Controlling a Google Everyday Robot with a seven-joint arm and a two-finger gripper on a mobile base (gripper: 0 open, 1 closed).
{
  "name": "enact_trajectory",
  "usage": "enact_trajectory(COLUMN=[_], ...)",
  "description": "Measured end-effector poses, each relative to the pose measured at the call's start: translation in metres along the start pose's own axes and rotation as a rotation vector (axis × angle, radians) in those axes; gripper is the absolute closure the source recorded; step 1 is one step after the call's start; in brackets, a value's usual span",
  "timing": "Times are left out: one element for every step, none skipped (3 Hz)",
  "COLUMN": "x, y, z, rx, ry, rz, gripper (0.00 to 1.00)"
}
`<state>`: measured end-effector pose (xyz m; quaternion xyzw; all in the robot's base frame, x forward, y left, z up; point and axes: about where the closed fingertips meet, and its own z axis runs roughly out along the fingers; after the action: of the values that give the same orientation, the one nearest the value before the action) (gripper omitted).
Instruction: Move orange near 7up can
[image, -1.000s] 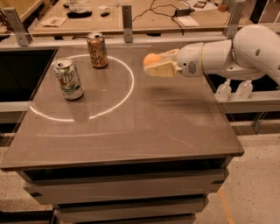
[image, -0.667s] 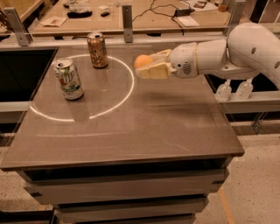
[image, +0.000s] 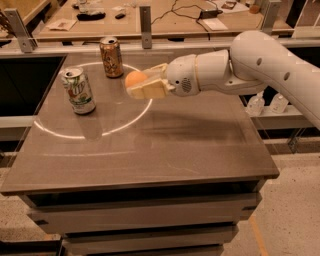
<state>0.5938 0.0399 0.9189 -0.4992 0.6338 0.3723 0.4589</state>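
End effector, orange: nearer 7up can

Lab: robot arm reaching over a grey bench, worktable with cables behind. Gripper above the bench's far half, closed on the orange.

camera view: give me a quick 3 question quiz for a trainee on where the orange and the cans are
1. True or false: the tool, out over the table to the right of both cans, is shut on the orange.
2. In the picture, the 7up can stands: A) left of the orange B) right of the orange C) off the table.
3. Which can stands farther back on the table?
Key: 1 true; 2 A; 3 the brown-orange can.
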Motion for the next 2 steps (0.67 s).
enact_trajectory(x=[-0.005, -0.011], y=[0.022, 0.043], z=[0.028, 0.045], rx=[-0.052, -0.102], ry=[-0.014, -0.025], rz=[0.004, 0.001], gripper=[1.00, 1.00])
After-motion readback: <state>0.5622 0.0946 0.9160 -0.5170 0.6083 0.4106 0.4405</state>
